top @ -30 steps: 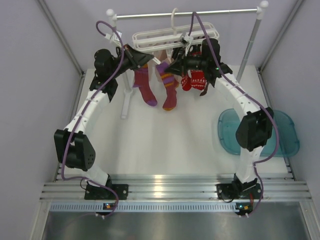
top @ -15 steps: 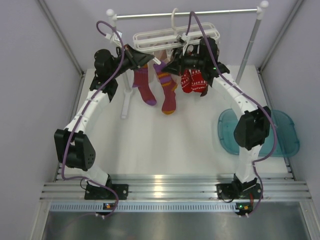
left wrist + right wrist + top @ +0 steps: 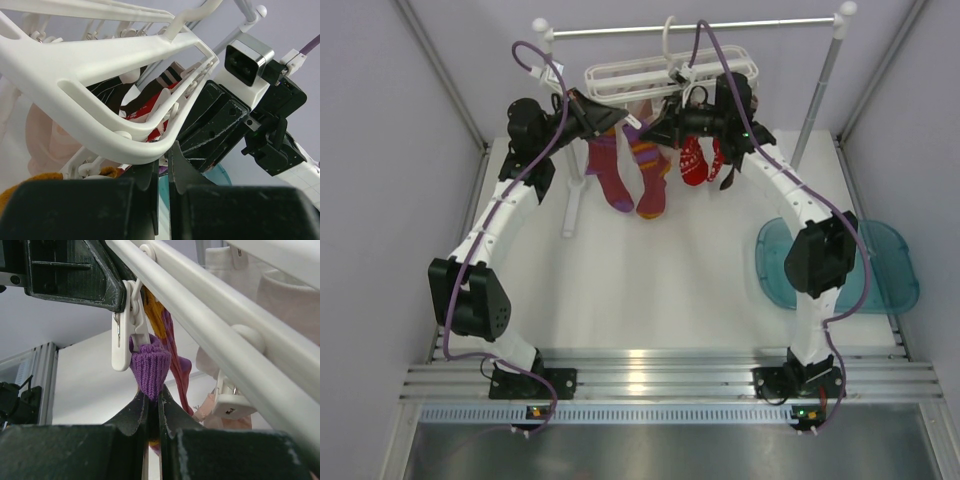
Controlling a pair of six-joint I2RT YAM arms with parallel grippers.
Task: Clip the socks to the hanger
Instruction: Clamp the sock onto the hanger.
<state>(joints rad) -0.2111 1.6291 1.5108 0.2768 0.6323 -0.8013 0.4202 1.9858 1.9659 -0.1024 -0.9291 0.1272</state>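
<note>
The white slatted hanger (image 3: 620, 78) hangs by its hook from the rail. Below it dangle a magenta sock (image 3: 610, 178), a purple and orange striped sock (image 3: 648, 185) and red patterned socks (image 3: 698, 160). My right gripper (image 3: 153, 397) is shut on the striped sock's purple cuff (image 3: 150, 365), whose top sits in a white clip (image 3: 123, 340) under the hanger bar (image 3: 200, 315). My left gripper (image 3: 162, 155) is shut, its tips pinching that clip. From above, the two grippers (image 3: 610, 118) (image 3: 655, 128) nearly meet.
The silver rail (image 3: 770, 24) rests on white posts (image 3: 575, 190) at the back. A teal dish (image 3: 895, 265) lies at the right. Pale socks (image 3: 285, 295) hang from other clips. Grey walls close in on both sides.
My right gripper has moved up and left to the hanger with the striped sock, whose foot has swung left. The red socks shifted a little. The left arm has not moved.
</note>
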